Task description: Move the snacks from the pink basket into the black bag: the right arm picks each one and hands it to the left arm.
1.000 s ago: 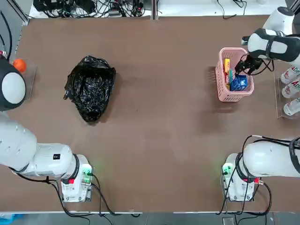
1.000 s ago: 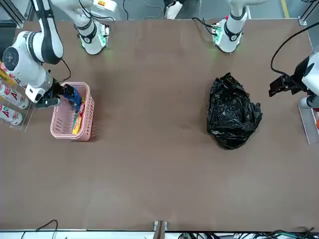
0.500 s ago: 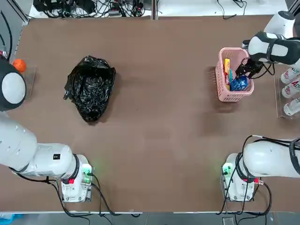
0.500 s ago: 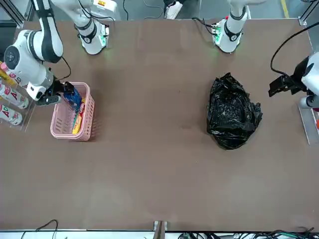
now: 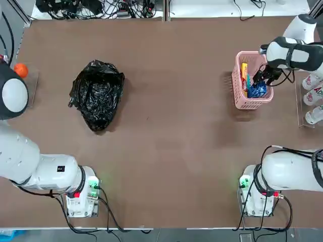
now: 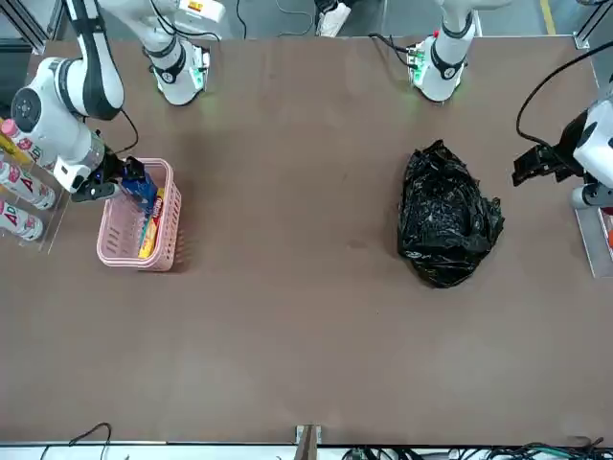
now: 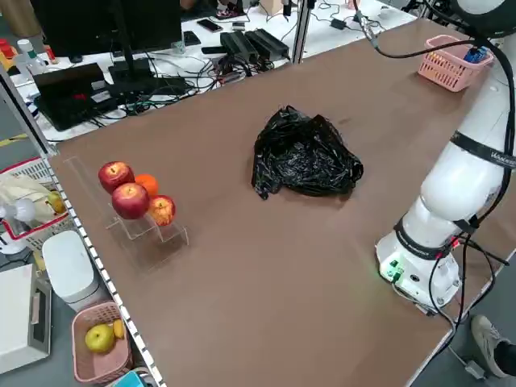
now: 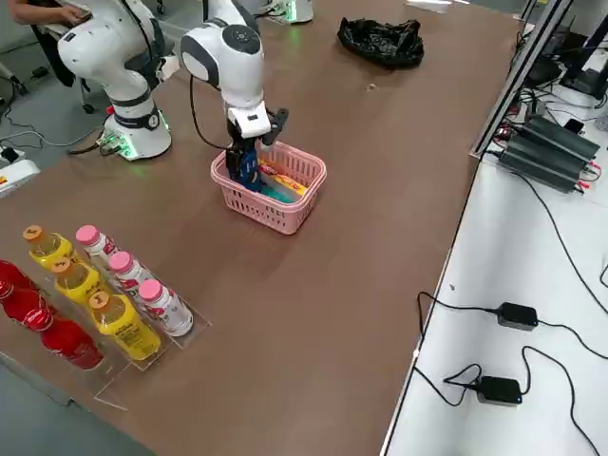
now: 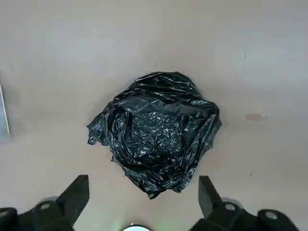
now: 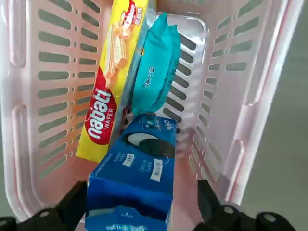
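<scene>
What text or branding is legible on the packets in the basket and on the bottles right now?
"nabati WAFER": on the yellow packet.
Blue packet: white labels and logo too small to read.
Teal packet: print too small to read.
White bottles: red lettering, not readable.
Black bag: no text.

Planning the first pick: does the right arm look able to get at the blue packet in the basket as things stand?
Probably yes. The right end effector is open above the pink basket, one finger on each side of the blue packet. Nothing lies on top of the packet; the yellow and teal packets sit farther in.
</scene>
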Robot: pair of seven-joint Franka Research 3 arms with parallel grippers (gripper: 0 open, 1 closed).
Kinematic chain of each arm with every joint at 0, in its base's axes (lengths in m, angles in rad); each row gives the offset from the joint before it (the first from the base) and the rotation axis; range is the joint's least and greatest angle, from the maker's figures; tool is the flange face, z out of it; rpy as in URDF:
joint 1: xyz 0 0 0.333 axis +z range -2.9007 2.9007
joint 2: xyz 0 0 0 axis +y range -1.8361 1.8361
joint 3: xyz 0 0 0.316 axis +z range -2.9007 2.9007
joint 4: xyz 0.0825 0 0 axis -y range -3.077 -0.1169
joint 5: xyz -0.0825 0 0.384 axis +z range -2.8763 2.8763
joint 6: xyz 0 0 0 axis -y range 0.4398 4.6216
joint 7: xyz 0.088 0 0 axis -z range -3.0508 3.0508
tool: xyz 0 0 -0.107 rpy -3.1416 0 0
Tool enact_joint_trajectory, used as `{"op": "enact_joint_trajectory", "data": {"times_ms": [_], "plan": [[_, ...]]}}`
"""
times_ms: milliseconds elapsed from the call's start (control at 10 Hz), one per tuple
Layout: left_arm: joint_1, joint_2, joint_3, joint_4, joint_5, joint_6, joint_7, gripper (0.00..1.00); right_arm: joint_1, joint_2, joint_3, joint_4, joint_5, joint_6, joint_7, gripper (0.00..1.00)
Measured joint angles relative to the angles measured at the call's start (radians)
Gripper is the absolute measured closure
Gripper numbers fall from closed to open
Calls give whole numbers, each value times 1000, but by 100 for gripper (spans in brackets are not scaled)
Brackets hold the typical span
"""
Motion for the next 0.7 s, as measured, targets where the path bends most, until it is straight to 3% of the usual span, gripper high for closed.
{"op": "enact_joint_trajectory", "data": {"times_ms": [700], "plan": [[8, 0, 5, 0, 0, 0, 13, 0, 5, 0, 3, -28, 10, 25, 0, 3]]}}
